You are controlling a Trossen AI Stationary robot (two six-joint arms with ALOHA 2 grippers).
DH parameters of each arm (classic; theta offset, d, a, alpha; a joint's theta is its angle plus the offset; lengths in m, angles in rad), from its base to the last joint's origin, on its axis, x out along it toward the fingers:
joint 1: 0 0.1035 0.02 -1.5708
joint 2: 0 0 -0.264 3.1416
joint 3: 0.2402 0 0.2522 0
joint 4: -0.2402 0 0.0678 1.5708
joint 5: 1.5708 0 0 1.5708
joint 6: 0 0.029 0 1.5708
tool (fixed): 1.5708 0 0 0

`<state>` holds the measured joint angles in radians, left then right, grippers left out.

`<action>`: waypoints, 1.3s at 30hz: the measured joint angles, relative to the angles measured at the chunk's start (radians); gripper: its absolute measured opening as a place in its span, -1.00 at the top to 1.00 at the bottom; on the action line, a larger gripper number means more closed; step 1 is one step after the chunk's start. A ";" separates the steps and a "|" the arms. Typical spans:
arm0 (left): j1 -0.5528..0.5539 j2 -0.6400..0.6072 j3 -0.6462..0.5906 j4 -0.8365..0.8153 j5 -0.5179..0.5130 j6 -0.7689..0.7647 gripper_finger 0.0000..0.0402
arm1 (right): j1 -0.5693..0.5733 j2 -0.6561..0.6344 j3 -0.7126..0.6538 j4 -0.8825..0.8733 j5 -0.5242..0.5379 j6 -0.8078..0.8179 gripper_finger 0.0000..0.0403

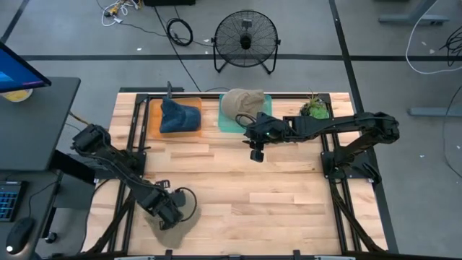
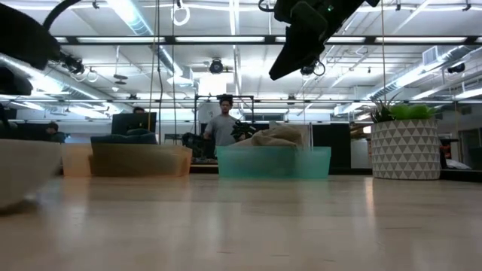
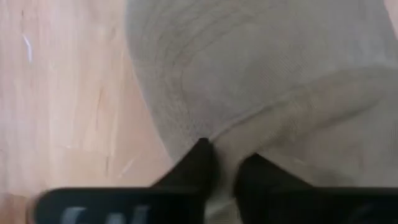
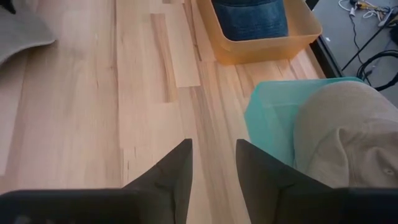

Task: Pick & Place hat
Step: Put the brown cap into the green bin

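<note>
A tan hat (image 1: pixel 180 222) lies at the table's near left corner; in the low view it shows at the picture's left edge (image 2: pixel 22 173), low on the table. My left gripper (image 1: pixel 166 209) is down on it, shut, and the left wrist view shows the hat's brim and crown (image 3: pixel 261 74) filling the picture. A second tan hat (image 1: pixel 242 103) rests in a teal bin (image 1: pixel 225 121), and a blue hat (image 1: pixel 180 115) rests in an orange bin (image 1: pixel 154 119). My right gripper (image 1: pixel 256 153) hovers partly open above the table, just near of the teal bin. My left gripper pinches the tan hat where the brim meets the crown (image 3: pixel 225 146), with cloth between its two fingers (image 3: pixel 199 168). It comes from above, pointing down. The hat's body appears to lie on the table; one layer or several, I cannot tell.
A potted plant (image 1: pixel 315 108) stands at the far right of the table, right of the teal bin. Bare wood (image 1: pixel 238 195) spans the table's middle and near right. A fan (image 1: pixel 245 40) stands on the floor beyond the far edge. People show in the room behind (image 2: pixel 222 128).
</note>
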<state>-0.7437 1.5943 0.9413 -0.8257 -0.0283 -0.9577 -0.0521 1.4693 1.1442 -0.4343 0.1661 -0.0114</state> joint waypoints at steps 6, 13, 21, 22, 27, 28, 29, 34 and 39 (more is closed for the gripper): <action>0.032 -0.006 0.022 0.027 -0.013 -0.093 0.93 | 0.000 0.000 0.000 0.001 0.000 -0.005 0.38; 0.141 -0.006 0.141 0.032 -0.284 -0.107 0.96 | 0.000 0.000 0.000 0.008 0.000 -0.005 0.38; 0.348 -0.006 0.247 0.032 -0.456 -0.132 0.93 | 0.003 0.000 0.000 0.011 0.001 0.028 0.38; 0.376 -0.006 0.248 0.033 -0.470 -0.132 0.93 | 0.003 0.000 0.000 0.011 0.001 0.029 0.38; 0.531 -0.006 0.248 0.070 -0.505 -0.130 0.91 | 0.004 0.000 0.000 0.005 0.100 -0.017 0.38; 0.559 -0.006 0.248 0.082 -0.516 -0.130 0.91 | 0.004 0.000 0.000 0.003 0.141 -0.036 0.38; 0.587 -0.006 0.248 0.096 -0.521 -0.118 0.91 | 0.004 0.000 0.000 0.002 0.182 -0.064 0.38; 0.694 -0.006 0.248 0.162 -0.522 -0.003 0.92 | 0.003 0.000 0.000 -0.003 0.374 -0.253 0.37; 0.781 -0.006 0.248 0.191 -0.523 0.030 0.90 | -0.001 0.000 0.000 -0.002 0.532 -0.393 0.31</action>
<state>0.0370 1.5887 1.1896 -0.6346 -0.5510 -0.9281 -0.0535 1.4696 1.1442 -0.4359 0.6986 -0.4041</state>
